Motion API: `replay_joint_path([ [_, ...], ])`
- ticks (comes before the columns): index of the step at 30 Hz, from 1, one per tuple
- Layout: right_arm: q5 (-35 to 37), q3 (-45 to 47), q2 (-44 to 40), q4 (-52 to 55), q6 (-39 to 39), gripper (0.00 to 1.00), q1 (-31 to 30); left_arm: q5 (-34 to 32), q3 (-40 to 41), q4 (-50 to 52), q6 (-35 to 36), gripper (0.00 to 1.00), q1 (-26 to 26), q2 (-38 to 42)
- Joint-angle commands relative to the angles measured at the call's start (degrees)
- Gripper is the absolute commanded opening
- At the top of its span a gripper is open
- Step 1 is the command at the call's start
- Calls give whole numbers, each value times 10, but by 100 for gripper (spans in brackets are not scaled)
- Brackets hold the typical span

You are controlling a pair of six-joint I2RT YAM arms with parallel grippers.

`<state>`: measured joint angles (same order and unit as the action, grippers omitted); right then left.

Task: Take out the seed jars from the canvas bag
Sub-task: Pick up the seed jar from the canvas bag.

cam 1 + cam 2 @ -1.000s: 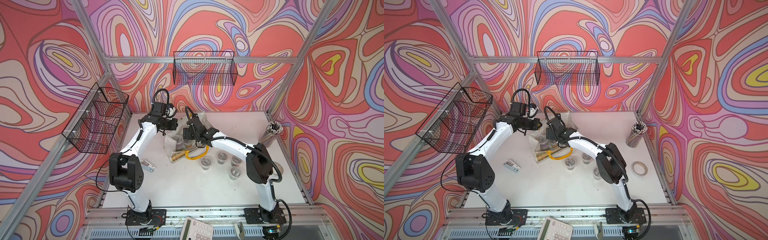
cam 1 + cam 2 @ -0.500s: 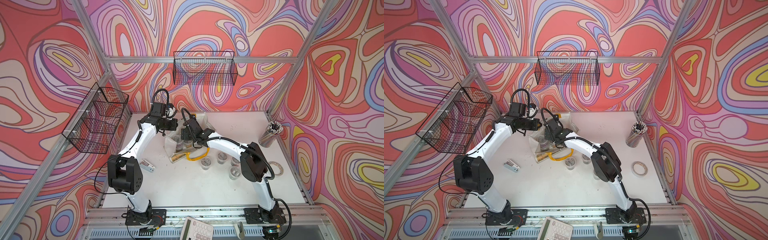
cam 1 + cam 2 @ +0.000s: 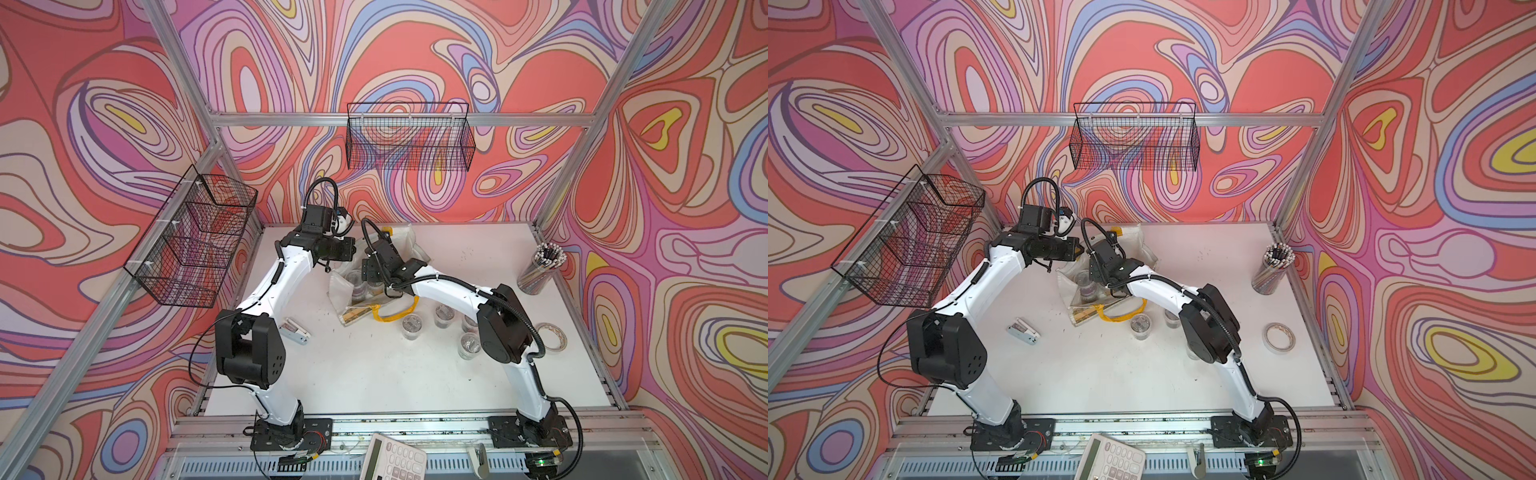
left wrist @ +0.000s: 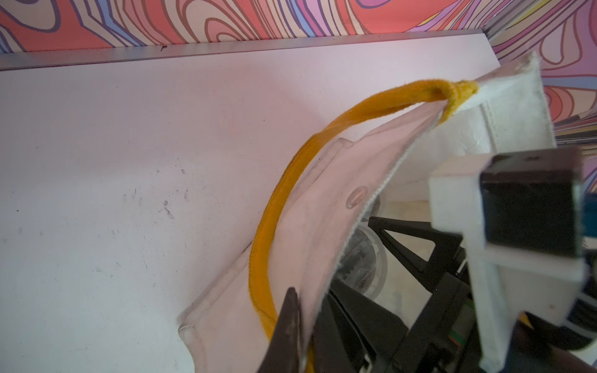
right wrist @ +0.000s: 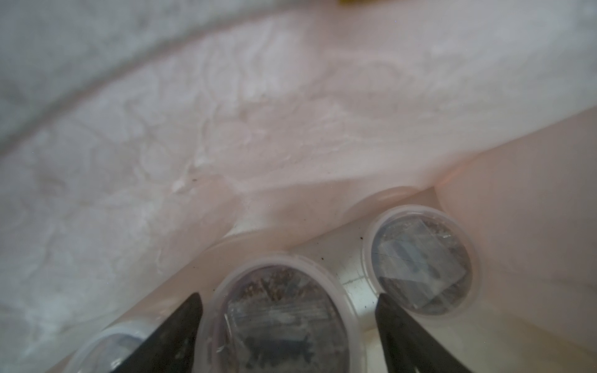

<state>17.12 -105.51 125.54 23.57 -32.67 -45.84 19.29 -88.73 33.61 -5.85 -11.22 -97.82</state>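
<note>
Left fingers (image 4: 287, 323) pinched shut on bag (image 4: 307, 206) rim, holding it open | right fingers (image 5: 189, 311) spread inside bag, straddling a jar (image 5: 281, 316) lid, not gripping | advice: centre on jar, close below lid, lift straight, clear of neighbour jar (image 5: 420, 261) and fabric.

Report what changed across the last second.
The right arm pushed further over and into the canvas bag. The right end effector now straddles a seed jar inside, open, not yet clamped on it. Nothing was released. Unchanged: the left end effector stays shut on the bag's rim, holding it open, and the seed jars already out have not moved.
</note>
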Motion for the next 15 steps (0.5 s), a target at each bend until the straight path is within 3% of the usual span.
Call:
replay_joint_path([
  [1,6,-8,16,2,-7,87,-6,5,2,-8,-3,0,-1,18],
  [4,8,-8,18,2,-8,84,-6,5,2,-8,-3,0,-2,18],
  [11,15,-12,14,-3,-2,66,-6,3,1,-6,-2,0,-2,18],
  [15,21,-10,-5,-9,9,62,-6,0,1,-6,-2,0,-1,16],
])
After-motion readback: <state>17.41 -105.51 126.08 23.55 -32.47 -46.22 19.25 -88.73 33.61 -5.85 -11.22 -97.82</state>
